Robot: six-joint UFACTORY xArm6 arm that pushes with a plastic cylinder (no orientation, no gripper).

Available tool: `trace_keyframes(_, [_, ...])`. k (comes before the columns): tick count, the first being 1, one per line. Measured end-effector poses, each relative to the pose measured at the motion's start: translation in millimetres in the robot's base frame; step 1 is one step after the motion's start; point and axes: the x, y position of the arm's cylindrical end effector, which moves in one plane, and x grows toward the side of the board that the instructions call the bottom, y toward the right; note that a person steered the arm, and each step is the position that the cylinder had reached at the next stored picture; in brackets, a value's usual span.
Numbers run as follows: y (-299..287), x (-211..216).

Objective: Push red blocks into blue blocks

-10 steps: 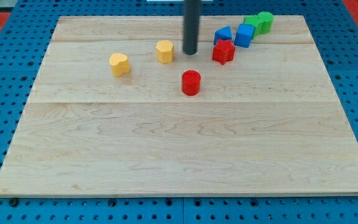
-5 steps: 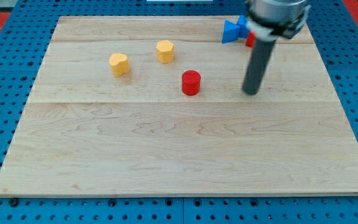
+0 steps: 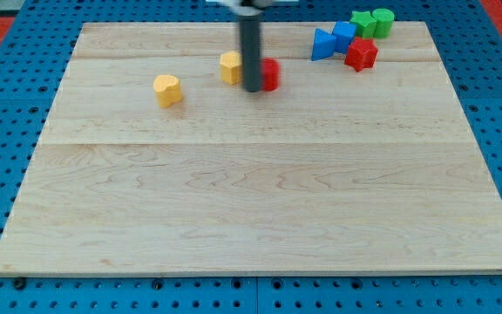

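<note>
My tip down on wooden board, near top edge, just left of centre. No hand on this rig, only plain dark rod; nothing grasped. Tip against left side of red cylinder block, partly hiding it. Yellow block just beside rod on left; second yellow block further left, apart. Near top right corner: red star-shaped block touching blue cube, blue triangular block alongside. Two green blocks behind them at top edge.
</note>
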Motion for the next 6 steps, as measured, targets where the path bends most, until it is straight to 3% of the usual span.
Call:
trace_keyframes(1, [29.7, -11.8])
trace_keyframes(3, [18.8, -6.4])
trace_keyframes(4, [55.8, -35.3])
trace_keyframes(5, [74.4, -0.4])
trace_keyframes(6, [148.6, 26.1])
